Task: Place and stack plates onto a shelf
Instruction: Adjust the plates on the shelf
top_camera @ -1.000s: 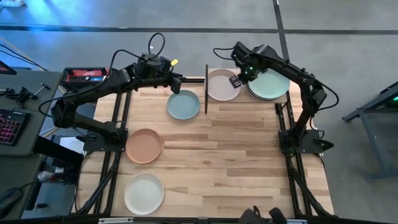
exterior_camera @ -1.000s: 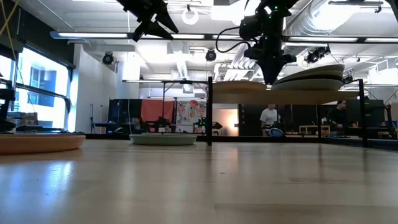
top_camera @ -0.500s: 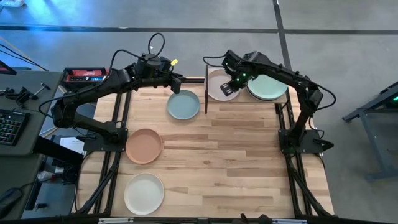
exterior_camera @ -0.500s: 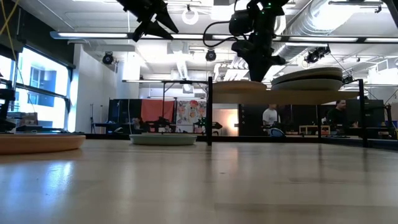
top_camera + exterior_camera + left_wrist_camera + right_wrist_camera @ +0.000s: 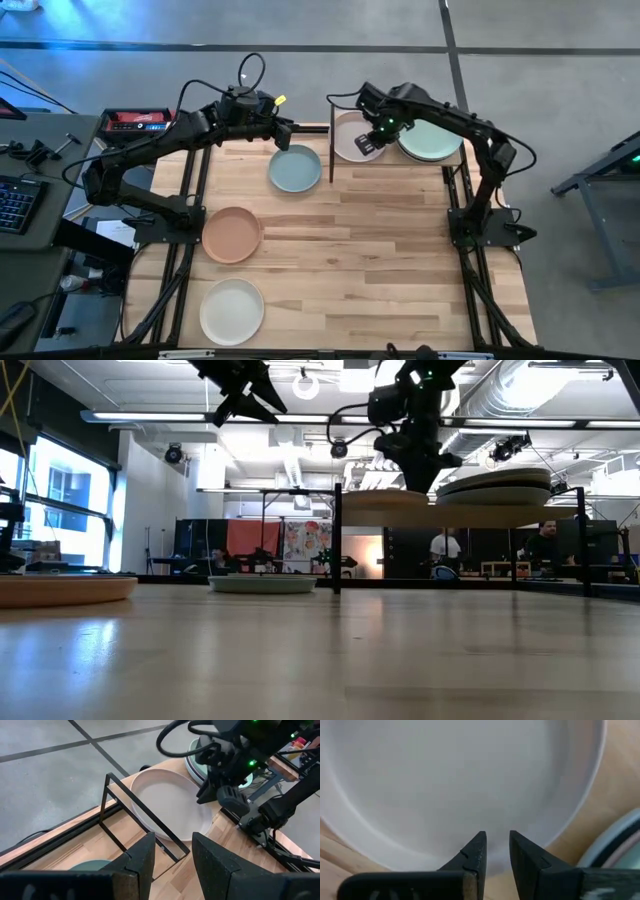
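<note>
High view: the shelf (image 5: 392, 160) stands at the far edge of the table (image 5: 390, 270), carrying a pale plate (image 5: 350, 132) on its left half and a stack topped by a mint green plate (image 5: 435, 140) on its right half. The right gripper (image 5: 368, 143) hangs over the pale plate's right side; the left gripper (image 5: 289, 125) is held slanting downward just left of the shelf, above the far edge of a light blue plate (image 5: 295, 168) lying on the table. A terracotta plate (image 5: 232, 234) and a cream plate (image 5: 232, 311) lie farther toward the near left. Low view: the shelf board (image 5: 460, 515) is raised on black posts; the right gripper (image 5: 418, 480) points down at the plate there, beside the taller stack (image 5: 495, 487). The light blue plate (image 5: 262, 585) and the terracotta plate (image 5: 62, 589) rest on the table. Left wrist view: the left gripper (image 5: 172, 857) stands with a gap between its fingers, holding nothing, facing the pale plate (image 5: 167, 802). Right wrist view: the right gripper (image 5: 496, 851) shows a narrow gap between its fingers, empty, just above the pale plate (image 5: 455, 775).
</note>
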`<action>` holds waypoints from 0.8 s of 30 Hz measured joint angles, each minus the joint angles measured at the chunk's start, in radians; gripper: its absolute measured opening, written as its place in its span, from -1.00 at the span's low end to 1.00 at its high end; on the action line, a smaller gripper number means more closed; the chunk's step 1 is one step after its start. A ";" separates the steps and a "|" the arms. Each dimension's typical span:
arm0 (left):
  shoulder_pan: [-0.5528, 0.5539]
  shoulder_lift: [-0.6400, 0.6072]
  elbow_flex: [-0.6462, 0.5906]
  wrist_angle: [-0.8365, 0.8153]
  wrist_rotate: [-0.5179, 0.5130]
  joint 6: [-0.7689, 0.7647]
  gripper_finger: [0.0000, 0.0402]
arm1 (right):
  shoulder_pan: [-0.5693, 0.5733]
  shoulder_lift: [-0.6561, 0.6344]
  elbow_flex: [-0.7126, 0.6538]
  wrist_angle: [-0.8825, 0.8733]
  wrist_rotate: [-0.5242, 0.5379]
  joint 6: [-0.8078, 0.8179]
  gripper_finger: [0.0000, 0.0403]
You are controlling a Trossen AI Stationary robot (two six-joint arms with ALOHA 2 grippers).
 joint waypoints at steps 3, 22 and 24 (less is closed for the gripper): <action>0.000 0.000 0.000 0.000 0.000 0.000 -0.42 | 0.001 0.002 0.000 0.004 0.014 -0.004 -0.69; 0.000 0.000 0.000 0.002 0.000 0.000 -0.42 | -0.014 0.008 0.000 -0.041 0.161 0.024 -0.69; 0.000 0.000 0.000 0.002 0.000 0.000 -0.42 | -0.014 0.008 0.000 -0.036 0.159 0.023 -0.69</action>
